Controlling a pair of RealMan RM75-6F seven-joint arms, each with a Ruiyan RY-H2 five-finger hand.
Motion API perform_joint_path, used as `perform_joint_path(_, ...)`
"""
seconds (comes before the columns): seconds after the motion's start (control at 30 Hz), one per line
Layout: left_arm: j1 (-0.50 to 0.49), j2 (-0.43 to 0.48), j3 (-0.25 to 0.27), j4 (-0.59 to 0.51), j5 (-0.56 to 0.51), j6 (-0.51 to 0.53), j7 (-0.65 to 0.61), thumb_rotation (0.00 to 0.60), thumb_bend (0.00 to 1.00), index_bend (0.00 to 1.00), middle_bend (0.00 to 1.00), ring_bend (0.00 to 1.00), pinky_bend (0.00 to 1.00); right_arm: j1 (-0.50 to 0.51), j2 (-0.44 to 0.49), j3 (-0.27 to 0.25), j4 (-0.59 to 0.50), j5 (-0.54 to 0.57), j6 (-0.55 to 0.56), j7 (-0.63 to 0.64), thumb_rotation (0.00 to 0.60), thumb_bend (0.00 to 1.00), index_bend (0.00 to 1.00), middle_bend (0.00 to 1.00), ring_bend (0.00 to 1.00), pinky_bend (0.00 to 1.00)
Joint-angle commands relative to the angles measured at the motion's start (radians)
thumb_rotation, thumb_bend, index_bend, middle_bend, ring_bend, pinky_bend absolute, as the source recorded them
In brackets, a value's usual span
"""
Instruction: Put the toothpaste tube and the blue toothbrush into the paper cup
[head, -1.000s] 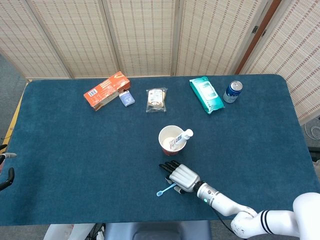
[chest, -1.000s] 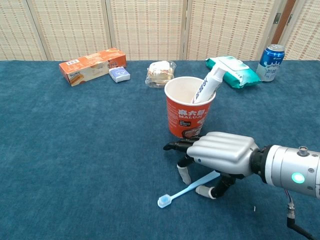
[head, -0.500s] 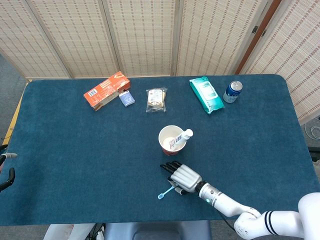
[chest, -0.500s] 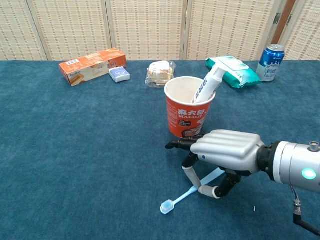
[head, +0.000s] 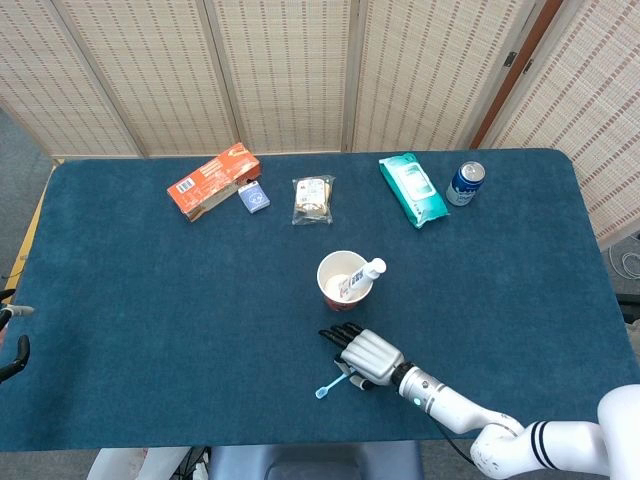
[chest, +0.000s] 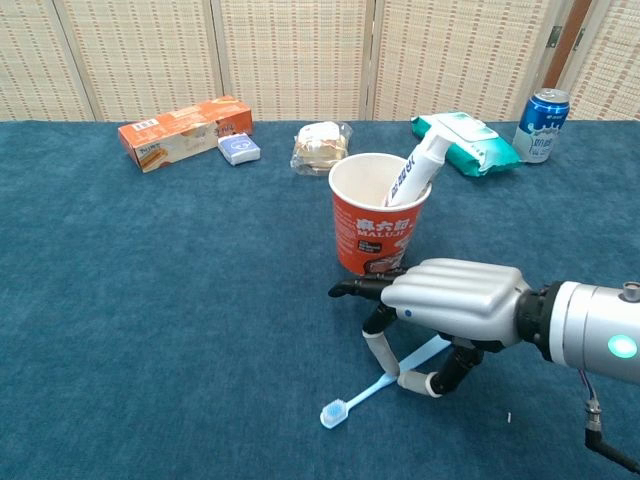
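The red paper cup (chest: 378, 235) stands mid-table, also seen from above (head: 331, 284), with the white toothpaste tube (chest: 416, 168) leaning in it, cap up to the right (head: 372, 268). Just in front of the cup lies the blue toothbrush (chest: 352, 398), its head (head: 323, 391) down on the cloth. My right hand (chest: 452, 299) is palm-down over the handle and pinches it between a finger and the thumb (head: 367, 356). The handle end is hidden under the hand. Only a sliver of my left hand (head: 10, 345) shows at the table's left edge.
Along the back stand an orange box (chest: 184, 131), a small blue box (chest: 239, 149), a wrapped snack (chest: 320, 145), a green wipes pack (chest: 464, 140) and a blue can (chest: 545, 124). The table's front edge (head: 300, 442) is close in front of the toothbrush.
The right hand closed finger and thumb around the toothbrush handle, and the brush swung to a steeper angle with its head slightly nearer the front edge. The last half second shows almost no movement.
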Motion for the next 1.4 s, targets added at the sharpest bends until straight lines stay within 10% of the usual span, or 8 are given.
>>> perform_joint_path(0.03,0.000,0.000,0.000,0.000,0.000,0.000,0.000,0.600,0.52,0.32,0.16,0.08,0.16,0.000,0.004,-0.002,-0.004,-0.004,0.001,0.003,0.600,0.29,0.53,0.02,0.00,0.12)
perform_joint_path(1.4,0.000,0.001,-0.001,-0.001,-0.002,-0.001,-0.002,0.600,0.52,0.32,0.16,0.08,0.16,0.002,-0.019,-0.001,0.028,-0.005,-0.012,-0.007,0.600,0.21,0.43,0.01,0.00,0.12)
